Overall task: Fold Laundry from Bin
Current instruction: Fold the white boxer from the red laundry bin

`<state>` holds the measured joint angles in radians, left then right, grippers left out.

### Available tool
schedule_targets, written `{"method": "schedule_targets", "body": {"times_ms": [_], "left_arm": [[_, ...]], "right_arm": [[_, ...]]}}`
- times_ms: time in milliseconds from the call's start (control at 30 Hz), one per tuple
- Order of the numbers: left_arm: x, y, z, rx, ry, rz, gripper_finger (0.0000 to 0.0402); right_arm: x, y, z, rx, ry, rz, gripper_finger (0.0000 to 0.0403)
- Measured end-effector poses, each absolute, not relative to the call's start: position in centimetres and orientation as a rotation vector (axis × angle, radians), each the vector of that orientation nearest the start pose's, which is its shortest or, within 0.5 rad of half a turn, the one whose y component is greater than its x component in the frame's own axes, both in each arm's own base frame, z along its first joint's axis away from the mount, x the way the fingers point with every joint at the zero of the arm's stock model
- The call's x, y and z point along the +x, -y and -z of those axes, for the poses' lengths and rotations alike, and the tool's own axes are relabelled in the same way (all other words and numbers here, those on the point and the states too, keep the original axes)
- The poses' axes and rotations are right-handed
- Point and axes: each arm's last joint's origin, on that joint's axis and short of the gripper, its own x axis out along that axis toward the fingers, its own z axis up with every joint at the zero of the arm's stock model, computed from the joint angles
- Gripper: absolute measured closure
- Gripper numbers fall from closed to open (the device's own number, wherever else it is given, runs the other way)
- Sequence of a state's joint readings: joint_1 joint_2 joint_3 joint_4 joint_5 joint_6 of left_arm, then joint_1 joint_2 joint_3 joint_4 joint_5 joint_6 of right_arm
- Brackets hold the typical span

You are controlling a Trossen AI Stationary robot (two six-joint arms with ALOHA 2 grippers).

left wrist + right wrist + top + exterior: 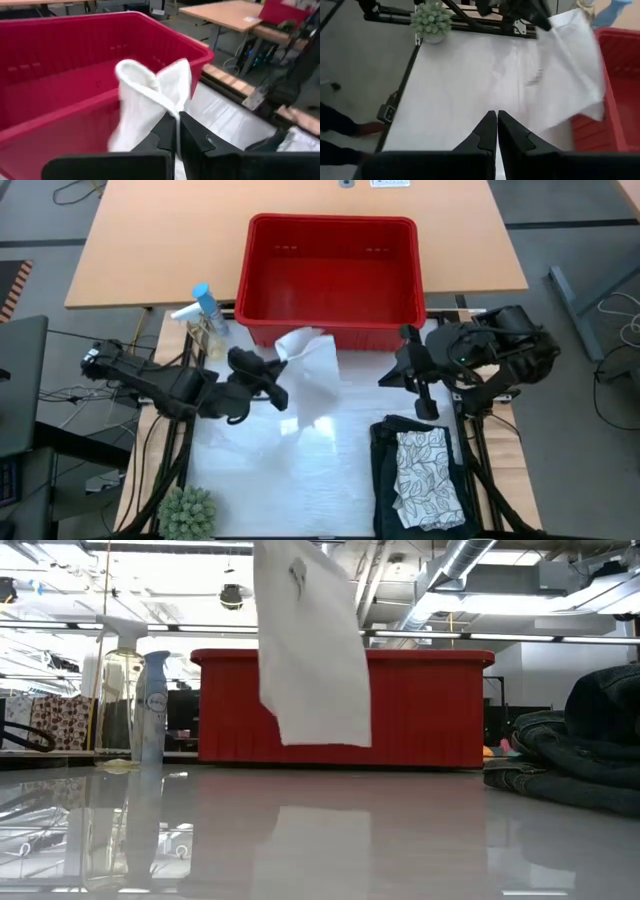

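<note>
Holding the small whitish cloth (312, 375) pinched in my left gripper (282, 385), fingers (192, 142) clenched on its top edge; it hangs free above the table (260, 480), just in front of the red bin (330, 270). My right gripper (425, 402) hovers off to the cloth's far side, fingers pressed together, grasping nothing. Beyond those right fingers, toward the table's near edge, the dark garment (385, 475) lies folded with the leaf-patterned cloth (428, 478) on top. A spray bottle (207, 308) stands beside the bin, a small plant (188, 512) at the table's near corner.
</note>
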<state>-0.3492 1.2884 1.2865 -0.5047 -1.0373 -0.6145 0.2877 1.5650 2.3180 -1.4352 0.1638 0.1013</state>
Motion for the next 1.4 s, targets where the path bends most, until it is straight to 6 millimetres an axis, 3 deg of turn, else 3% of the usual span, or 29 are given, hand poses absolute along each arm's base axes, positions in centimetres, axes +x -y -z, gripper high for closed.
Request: {"method": "schedule_targets", "body": {"times_ms": [100, 333, 533, 733, 967, 1200, 1400], "left_arm": [[25.8, 6.8, -36.4, -0.217, -0.203, -0.762, 0.0401], [24.8, 10.0, -26.0, -0.386, -0.156, -0.64, 0.0401], [22.0, 11.8, -20.5, -0.614, -0.156, -0.494, 0.0401], [19.9, 13.2, -18.1, -0.691, -0.292, -0.369, 0.0401], [18.9, 14.9, -17.7, -0.621, -0.468, -0.138, 0.0401], [17.7, 15.3, -16.6, -0.547, -0.637, -0.075, 0.0401], [16.6, 15.2, -15.7, -0.44, -0.761, -0.072, 0.038]], "right_arm": [[22.0, -6.3, -51.9, -0.023, -0.669, -0.084, 0.0361], [22.7, -7.5, -51.4, -0.023, -0.685, -0.107, 0.0361], [24.5, -7.7, -50.3, -0.042, -0.739, -0.068, 0.0361], [29.2, -7.3, -46.7, -0.077, -0.912, -0.001, 0.0361], [34.6, -5.8, -42.2, -0.106, -1.073, -0.083, 0.0361], [39.4, -4.0, -38.9, -0.034, -1.045, -0.265, 0.0361], [42.6, -2.8, -36.0, -0.089, -1.021, -0.333, 0.0361]]}}
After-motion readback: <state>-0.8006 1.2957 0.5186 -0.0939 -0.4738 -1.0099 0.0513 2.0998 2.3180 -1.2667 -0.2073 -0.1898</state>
